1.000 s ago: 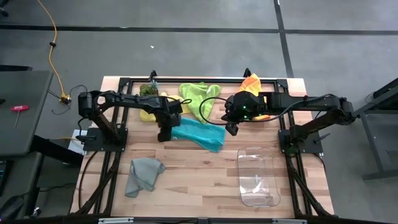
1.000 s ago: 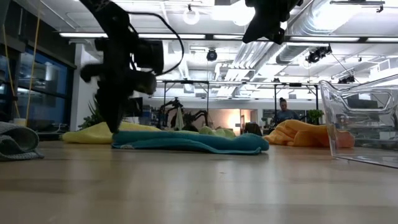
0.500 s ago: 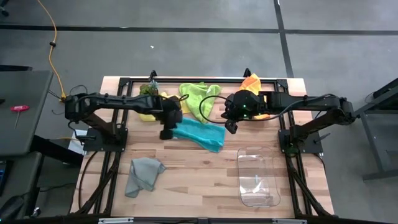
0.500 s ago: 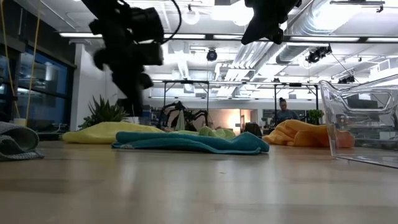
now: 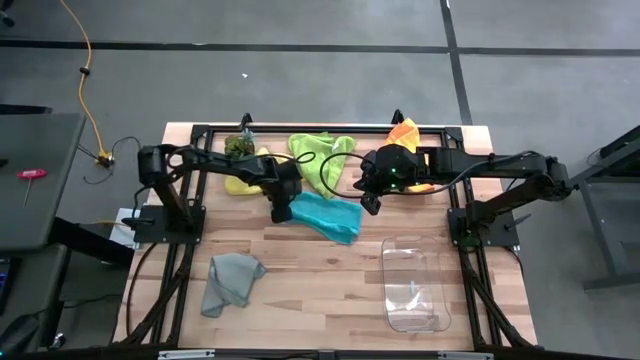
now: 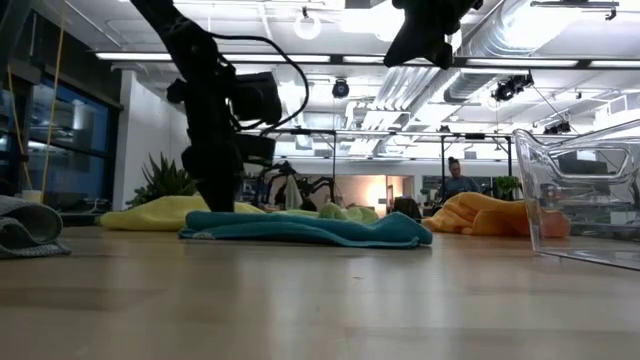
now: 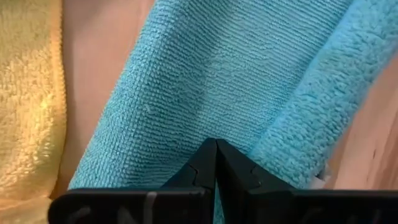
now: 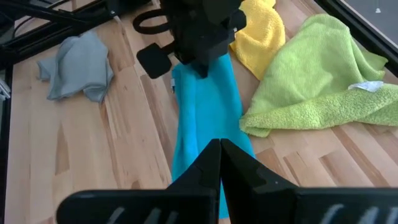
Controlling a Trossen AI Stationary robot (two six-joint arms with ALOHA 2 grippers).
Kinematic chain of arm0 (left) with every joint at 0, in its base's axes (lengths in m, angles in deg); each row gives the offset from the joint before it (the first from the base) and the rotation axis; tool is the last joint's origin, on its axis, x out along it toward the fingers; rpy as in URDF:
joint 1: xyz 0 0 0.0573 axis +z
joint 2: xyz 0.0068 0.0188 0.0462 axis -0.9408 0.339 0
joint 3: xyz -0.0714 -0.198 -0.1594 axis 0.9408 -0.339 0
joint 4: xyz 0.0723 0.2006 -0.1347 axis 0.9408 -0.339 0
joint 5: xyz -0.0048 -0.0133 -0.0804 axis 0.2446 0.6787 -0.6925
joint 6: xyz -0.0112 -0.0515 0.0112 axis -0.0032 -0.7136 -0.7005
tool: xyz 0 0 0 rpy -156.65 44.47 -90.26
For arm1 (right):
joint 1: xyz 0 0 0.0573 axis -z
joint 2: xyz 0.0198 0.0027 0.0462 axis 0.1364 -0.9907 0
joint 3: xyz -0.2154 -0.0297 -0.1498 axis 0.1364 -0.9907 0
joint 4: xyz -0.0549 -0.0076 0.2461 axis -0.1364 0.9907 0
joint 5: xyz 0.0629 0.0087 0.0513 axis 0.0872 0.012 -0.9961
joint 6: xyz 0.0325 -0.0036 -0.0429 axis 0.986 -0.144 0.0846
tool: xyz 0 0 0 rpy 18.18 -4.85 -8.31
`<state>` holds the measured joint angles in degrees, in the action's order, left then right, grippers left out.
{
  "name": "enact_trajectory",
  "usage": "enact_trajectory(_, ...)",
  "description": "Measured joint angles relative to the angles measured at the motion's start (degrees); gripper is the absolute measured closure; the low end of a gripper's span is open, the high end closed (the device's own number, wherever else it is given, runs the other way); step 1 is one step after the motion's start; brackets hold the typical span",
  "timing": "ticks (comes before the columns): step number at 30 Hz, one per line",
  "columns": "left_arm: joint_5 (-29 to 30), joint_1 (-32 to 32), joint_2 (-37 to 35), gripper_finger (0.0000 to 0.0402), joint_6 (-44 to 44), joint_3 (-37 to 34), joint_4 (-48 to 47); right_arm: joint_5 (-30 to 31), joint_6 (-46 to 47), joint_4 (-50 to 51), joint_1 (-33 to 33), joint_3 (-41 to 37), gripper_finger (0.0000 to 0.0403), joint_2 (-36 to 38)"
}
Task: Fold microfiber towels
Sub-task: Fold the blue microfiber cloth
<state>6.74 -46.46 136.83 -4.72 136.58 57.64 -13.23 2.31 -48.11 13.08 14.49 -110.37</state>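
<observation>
Your teal towel (image 5: 325, 214) lies mid-table, folded long, its axis slanting from the yellow towel (image 5: 243, 180) toward the bin (image 5: 415, 284). Left gripper (image 5: 282, 211), pinched empty, at its near-yellow end; right gripper (image 5: 370, 205) closed, hovering opposite.

Over the last second the left gripper (image 5: 283, 212) has travelled right along the teal towel (image 5: 327, 216), from that towel's left end, up off it for a moment, and down again onto its far-left part beside the yellow towel (image 5: 240, 184). The left arm has drawn in with it, its elbow now nearer the table's left edge than half a second ago. In the low view the gripper (image 6: 222, 198) again reaches down to the towel (image 6: 310, 228), its fingers pressed together.
</observation>
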Motion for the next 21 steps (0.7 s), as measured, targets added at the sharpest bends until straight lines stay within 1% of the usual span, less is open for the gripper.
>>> enact_trajectory(6, -0.3, -2.3, -4.6, 0.0401, 0.0, -0.1, -4.8, 0.2, -0.9, 0.0, 0.0, 0.0, 0.0403, 0.0)
enact_trajectory(10, -0.8, -4.4, -6.2, 0.0401, -0.1, -0.1, -6.7, 0.3, -1.6, 0.0, 0.0, 0.0, 0.0403, 0.0)
enact_trajectory(13, -1.3, -6.1, -6.2, 0.0401, 0.0, -0.3, -7.1, 0.3, -1.6, 0.0, 0.0, 0.0, 0.0403, 0.0)
enact_trajectory(16, -1.6, -7.9, -5.8, 0.0401, -0.8, -1.4, -5.1, 0.4, -1.6, 0.0, 0.0, 0.0, 0.0403, 0.0)
enact_trajectory(17, -2.5, -8.5, -5.8, 0.0401, -1.5, -1.8, -5.1, 0.4, -1.6, 0.0, 0.0, 0.0, 0.0403, 0.0)
enact_trajectory(21, -9.5, -11.1, -5.9, 0.0402, -4.8, -3.1, -4.8, 0.4, -1.6, 0.3, 0.0, 0.0, 0.0403, 0.0)
